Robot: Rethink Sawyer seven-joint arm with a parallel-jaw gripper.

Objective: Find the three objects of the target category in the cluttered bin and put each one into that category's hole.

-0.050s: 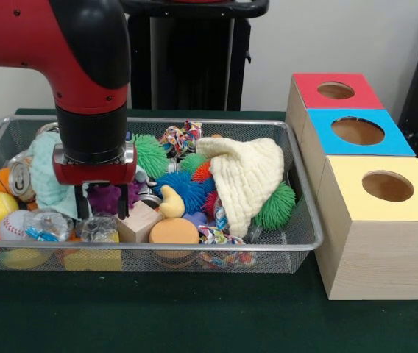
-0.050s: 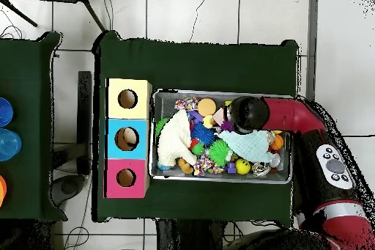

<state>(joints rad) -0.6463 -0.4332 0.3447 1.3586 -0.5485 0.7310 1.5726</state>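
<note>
Front view: we see the end effector [image 1: 103,209] low over the left part of the wire bin [image 1: 297,243], its two dark fingers spread, in front of a purple fuzzy toy [image 1: 106,197] but not visibly pressing it. Just right of it lies a wooden block [image 1: 138,220], then a yellow duck-shaped toy [image 1: 170,204] and a blue spiky ball [image 1: 185,187]. A cream knitted cloth [image 1: 247,176] drapes over the right half; a pale teal cloth [image 1: 47,176] sits behind the arm. Balls and a drink can [image 1: 20,179] crowd the far left. On the desk [image 1: 194,316] to the right stand three boxes with holes: red [image 1: 335,90], blue [image 1: 357,131], yellow [image 1: 387,186]. We cannot tell the target category; if soft toys, the purple one should be light and compressible, best pinched across its body. Overhead view: the arm [image 2: 293,115] reaches into the bin, and the end effector itself is hidden beneath the wrist; the boxes sit just beside the bin's opposite end.
</note>
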